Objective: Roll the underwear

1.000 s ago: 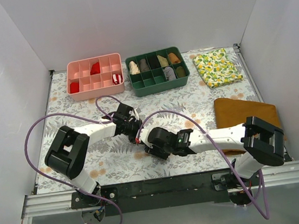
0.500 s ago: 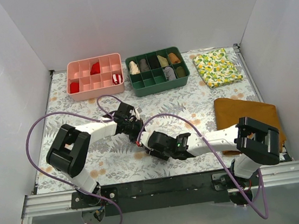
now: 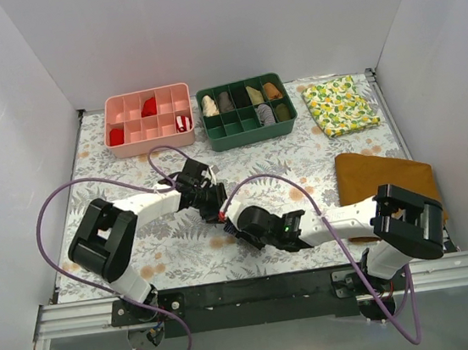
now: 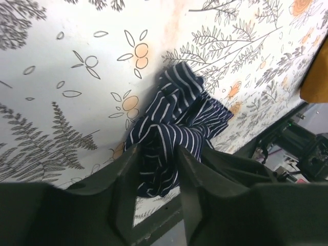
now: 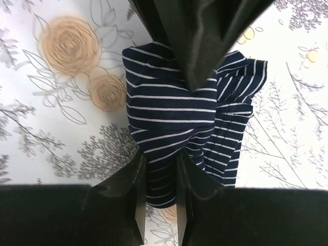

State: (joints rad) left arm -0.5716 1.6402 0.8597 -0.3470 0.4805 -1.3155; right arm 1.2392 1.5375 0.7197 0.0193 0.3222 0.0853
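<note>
The underwear (image 5: 169, 102) is a bunched, partly rolled bundle of dark navy cloth with thin light stripes, lying on the floral table cover. It also shows in the left wrist view (image 4: 174, 110). My left gripper (image 4: 156, 171) is opening on one end of the bundle, with cloth between its fingers. My right gripper (image 5: 161, 174) is shut on the opposite end. In the top view the left gripper (image 3: 212, 201) and the right gripper (image 3: 242, 224) meet tip to tip near the table's middle front. They hide the underwear there.
A pink tray (image 3: 150, 134) and a green tray (image 3: 249, 137) with rolled items stand at the back. A lemon-print cloth (image 3: 341, 104) lies back right. A mustard-brown cloth (image 3: 384, 175) lies at the right edge and shows in the left wrist view (image 4: 315, 77).
The right gripper has closed on the bundle, and the left gripper is opening. The right gripper's wrist has shifted slightly and the left gripper has edged a little, with the bundle still between them.
</note>
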